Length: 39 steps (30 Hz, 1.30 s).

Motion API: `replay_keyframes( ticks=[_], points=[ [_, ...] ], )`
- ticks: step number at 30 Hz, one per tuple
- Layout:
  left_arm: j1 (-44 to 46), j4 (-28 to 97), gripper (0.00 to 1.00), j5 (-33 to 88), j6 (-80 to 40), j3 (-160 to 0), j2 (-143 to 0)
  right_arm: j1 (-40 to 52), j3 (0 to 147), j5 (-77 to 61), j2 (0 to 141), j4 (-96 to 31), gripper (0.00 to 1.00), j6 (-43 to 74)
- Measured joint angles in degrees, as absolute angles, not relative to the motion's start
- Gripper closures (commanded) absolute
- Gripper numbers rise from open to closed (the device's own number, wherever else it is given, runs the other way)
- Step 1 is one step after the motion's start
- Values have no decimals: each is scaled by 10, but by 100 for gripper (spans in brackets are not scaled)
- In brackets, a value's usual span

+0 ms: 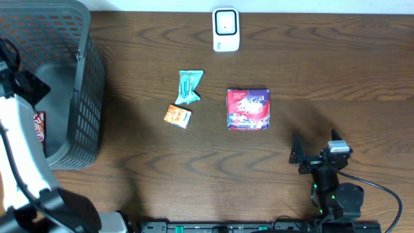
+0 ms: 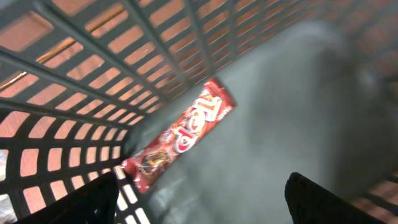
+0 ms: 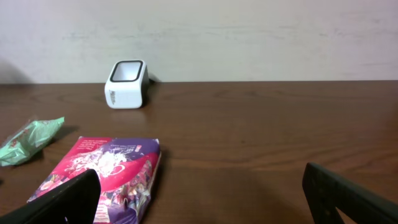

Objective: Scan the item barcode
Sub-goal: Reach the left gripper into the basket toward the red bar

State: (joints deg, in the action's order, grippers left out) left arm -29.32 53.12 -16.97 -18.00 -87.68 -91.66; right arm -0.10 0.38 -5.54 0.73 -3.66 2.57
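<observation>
The left gripper (image 2: pixel 208 204) is held inside the grey basket (image 2: pixel 93 74). Its fingers are spread wide apart and nothing is between them. Just under it, a red candy bar (image 2: pixel 180 137) is seen lying on the basket floor by the wall, with its long side slanted. The basket is placed far to the left of the white scanner (image 1: pixel 226 29).

The right gripper (image 3: pixel 205 199) is also spread wide, and nothing is held in it. It is parked well above the table (image 1: pixel 336 71), on the near side of the scanner and off to its right. A red and purple pouch (image 3: pixel 102 174) is laid flat between this gripper and the scanner, ahead of the fingers and to their left. The pouch is almost square, so no long side can be picked out. A teal packet (image 1: pixel 189 87) and an orange packet (image 1: pixel 177 116) are set in front of the scanner, a little to its left.

It is judged that the pouch would be reached most easily by the right arm, and then carried straight on to the scanner.
</observation>
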Motion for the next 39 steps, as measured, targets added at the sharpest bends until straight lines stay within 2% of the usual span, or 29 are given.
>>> replay_keyframes(
  ticks=[26,37,39],
  points=[
    [-316,514,14,-195,-114,-875,-1162,-1,4,-55,7,-37,1,26],
    [-360,482,15,-97,-39,-868,-1171,-1,4,-55,7,-37,1,26],
    [-361,475,21,-89,-32,-862,-1171,-1,4,-55,7,-37,1,26]
  ],
)
